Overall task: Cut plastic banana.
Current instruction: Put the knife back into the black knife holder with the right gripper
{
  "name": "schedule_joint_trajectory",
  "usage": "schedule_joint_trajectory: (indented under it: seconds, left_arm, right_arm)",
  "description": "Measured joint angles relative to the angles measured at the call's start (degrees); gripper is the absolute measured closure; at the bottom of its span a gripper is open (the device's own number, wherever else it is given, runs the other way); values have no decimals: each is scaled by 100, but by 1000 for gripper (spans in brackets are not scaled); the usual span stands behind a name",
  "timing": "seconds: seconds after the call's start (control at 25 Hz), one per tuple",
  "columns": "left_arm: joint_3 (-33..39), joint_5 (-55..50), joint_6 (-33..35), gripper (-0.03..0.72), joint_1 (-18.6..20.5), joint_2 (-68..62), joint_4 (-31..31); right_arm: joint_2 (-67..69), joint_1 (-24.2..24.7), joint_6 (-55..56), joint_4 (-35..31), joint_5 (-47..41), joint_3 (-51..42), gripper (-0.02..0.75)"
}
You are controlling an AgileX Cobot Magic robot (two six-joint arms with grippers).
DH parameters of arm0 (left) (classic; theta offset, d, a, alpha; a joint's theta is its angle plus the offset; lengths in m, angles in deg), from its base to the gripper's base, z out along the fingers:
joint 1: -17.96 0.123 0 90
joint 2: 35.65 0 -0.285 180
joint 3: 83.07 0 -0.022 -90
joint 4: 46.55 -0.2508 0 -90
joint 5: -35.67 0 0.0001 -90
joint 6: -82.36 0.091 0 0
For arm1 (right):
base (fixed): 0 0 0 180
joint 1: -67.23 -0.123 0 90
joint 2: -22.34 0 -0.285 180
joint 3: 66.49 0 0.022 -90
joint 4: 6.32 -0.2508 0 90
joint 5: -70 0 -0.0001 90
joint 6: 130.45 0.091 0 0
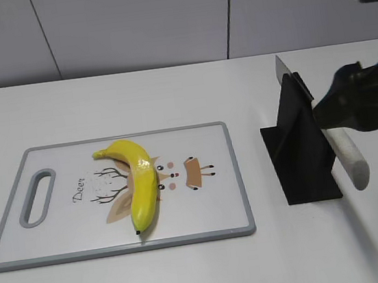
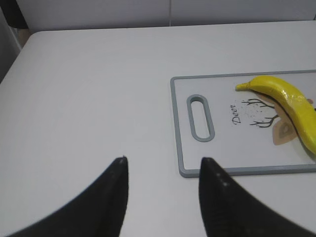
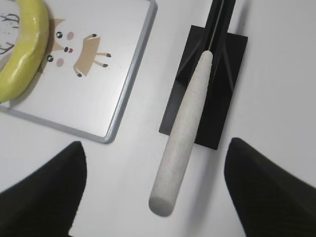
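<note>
The plastic banana (image 1: pixel 139 182) lies on the white cutting board (image 1: pixel 62 233), curved, with its dark tip near the front edge; it also shows in the left wrist view (image 2: pixel 291 106) and the right wrist view (image 3: pixel 24 54). A knife with a pale grey handle (image 1: pixel 350 159) rests in a black stand (image 1: pixel 300 148), blade up. My right gripper (image 3: pixel 155 148) is open, its fingers on either side of the knife handle (image 3: pixel 185 133) without touching it. My left gripper (image 2: pixel 163 165) is open and empty above the bare table, left of the board's corner (image 2: pixel 182 170).
The board has a grey rim, a handle slot (image 1: pixel 37 196) at its left and a deer drawing. The white table ends at a grey wall (image 1: pixel 160 21) behind. The right arm's black body (image 1: pixel 359 96) hangs to the right of the stand.
</note>
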State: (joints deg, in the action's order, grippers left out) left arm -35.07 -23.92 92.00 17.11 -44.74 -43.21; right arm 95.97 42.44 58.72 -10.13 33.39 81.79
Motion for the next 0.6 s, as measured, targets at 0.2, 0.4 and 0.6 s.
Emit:
schedule_joint_trajectory:
  seconds: [0.2,0.4,0.6]
  left_arm:
    - [0,0,0,242,0,0,0]
    - [0,0,0,242,0,0,0]
    - [0,0,0,242,0,0,0]
  right_arm:
    - [-1297,0,-916,-58,-500,-430,83]
    - [-2626,0,-1409,-63,-1018,-1168,99]
    - [-4035,0,-1546,-63,-1231,-1538,122]
